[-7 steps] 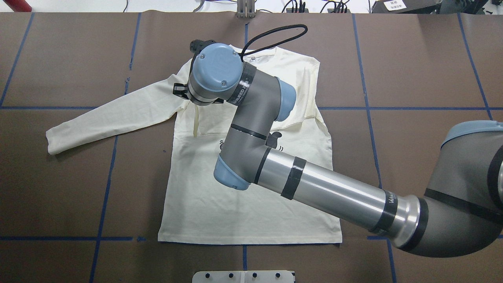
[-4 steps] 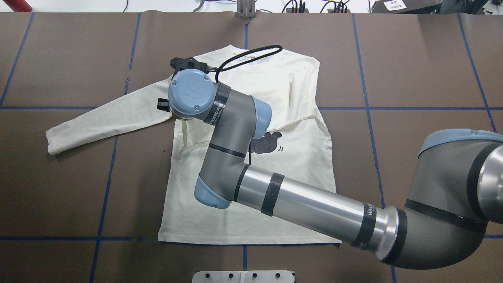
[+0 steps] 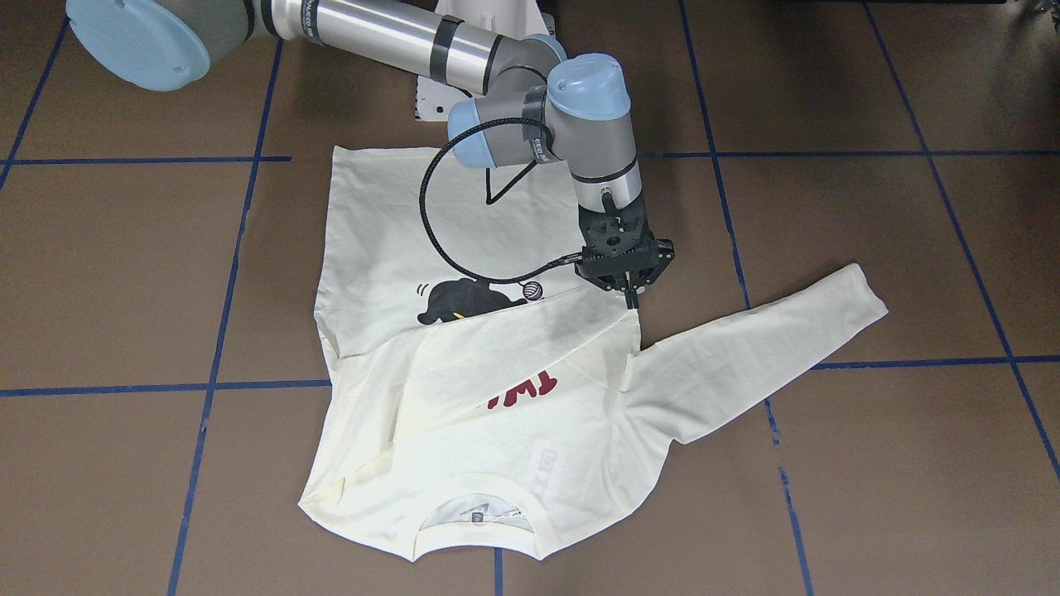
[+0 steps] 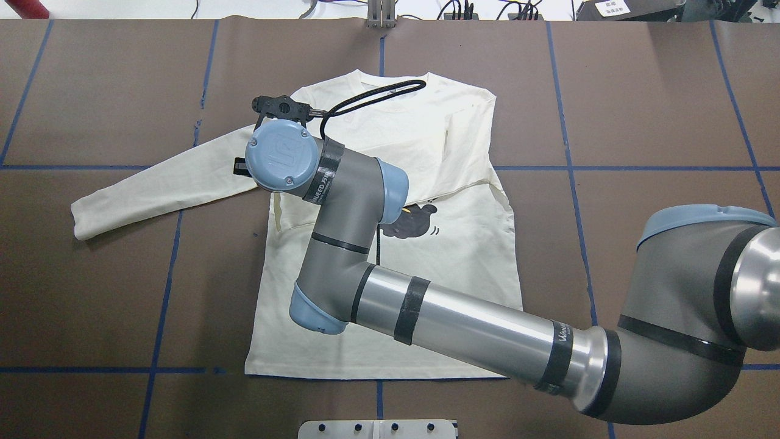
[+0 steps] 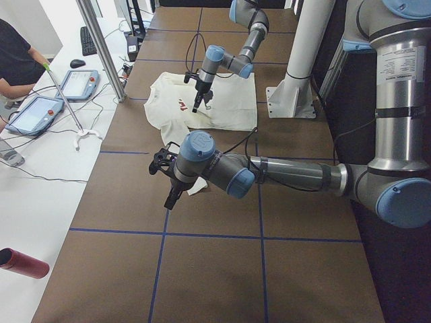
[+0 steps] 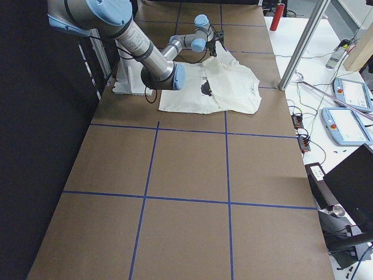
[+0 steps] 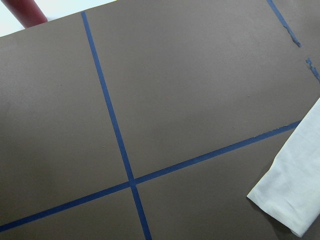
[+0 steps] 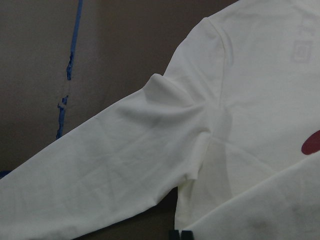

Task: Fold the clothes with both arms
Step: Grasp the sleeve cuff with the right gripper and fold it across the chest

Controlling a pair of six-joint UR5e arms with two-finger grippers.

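Right fingers [image 3: 633, 296], hidden overhead, pinch the T-shirt [image 3: 464, 463] sleeve in front view; left fingers [image 5: 172, 198] unreadable.

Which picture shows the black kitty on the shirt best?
The front-facing view: the cat print shows large and clear. Overhead, the right arm hides part; the right side view shows it tiny; wrist cameras miss it.

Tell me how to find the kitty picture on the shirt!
Look at the big brown table with blue tape lines, and find the cream shirt lying on it. Near the shirt's middle is the black cat, crouching beside a yarn ball. It is the only black shape printed there; the letters nearby are dark red.
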